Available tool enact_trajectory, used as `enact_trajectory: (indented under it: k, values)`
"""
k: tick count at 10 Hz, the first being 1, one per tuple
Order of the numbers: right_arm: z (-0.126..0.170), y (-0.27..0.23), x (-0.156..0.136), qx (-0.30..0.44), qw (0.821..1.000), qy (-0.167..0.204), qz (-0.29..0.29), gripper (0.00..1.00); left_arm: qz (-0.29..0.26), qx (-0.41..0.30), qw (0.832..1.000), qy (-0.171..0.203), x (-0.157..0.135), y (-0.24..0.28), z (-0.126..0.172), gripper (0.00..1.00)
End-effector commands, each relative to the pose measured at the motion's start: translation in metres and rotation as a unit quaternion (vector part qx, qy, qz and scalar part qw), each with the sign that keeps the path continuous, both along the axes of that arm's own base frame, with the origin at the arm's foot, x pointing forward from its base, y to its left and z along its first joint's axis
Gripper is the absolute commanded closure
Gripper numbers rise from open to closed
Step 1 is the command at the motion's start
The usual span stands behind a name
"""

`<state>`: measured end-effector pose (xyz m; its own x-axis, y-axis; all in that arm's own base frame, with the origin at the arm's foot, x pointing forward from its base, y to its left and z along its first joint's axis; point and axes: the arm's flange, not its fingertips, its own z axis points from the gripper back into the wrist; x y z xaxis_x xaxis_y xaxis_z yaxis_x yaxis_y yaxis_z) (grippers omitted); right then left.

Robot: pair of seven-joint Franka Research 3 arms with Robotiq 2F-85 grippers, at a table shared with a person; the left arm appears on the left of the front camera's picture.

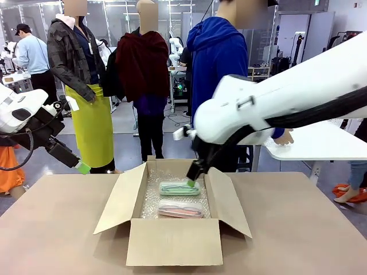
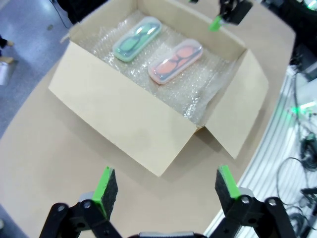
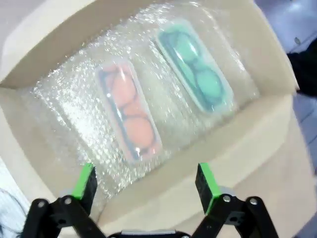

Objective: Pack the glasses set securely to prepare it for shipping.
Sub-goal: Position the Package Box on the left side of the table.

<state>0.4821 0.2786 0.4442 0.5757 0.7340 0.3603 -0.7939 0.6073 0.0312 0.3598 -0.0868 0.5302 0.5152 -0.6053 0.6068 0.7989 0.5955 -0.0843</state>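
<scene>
1. Two cases, the green case and the pink case, lie flat in the open box on bubble wrap, probably as cushioning for shipping.
2. Both run left-right across the box, parallel and slightly apart, with the green case farther from the robot.
3. Right claw hangs spread and empty over the box, near the green case.
4. Left claw, also spread and empty, waits off the box's left side.

pink case blurred, mint case blurred
</scene>
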Motion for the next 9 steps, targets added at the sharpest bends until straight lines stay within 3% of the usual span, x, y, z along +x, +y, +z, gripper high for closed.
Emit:
enact_trajectory:
  k: [1, 4, 6, 8, 9]
  values:
    - [-0.014, -0.066, -0.054, 0.058, 0.992, -0.035, -0.107, 0.0, -0.011, -0.004, 1.0, -0.001, 0.0, 0.003, 0.001, 0.0]
    - [-0.015, -0.136, -0.113, 0.134, 0.967, -0.061, -0.209, 0.0, -0.011, -0.004, 1.0, -0.001, 0.0, 0.003, 0.001, 0.0]
    - [-0.017, -0.172, -0.14, 0.172, 0.954, -0.043, -0.242, 0.0, -0.011, -0.004, 1.0, -0.001, 0.0, 0.003, 0.001, 0.0]
    - [-0.017, -0.184, -0.153, 0.181, 0.952, -0.059, -0.239, 0.0, -0.011, -0.004, 1.0, -0.001, 0.0, 0.003, 0.001, 0.0]
    - [-0.02, -0.175, -0.156, 0.175, 0.96, -0.078, -0.202, 0.0, -0.011, -0.004, 1.0, -0.001, 0.0, 0.003, 0.001, 0.0]
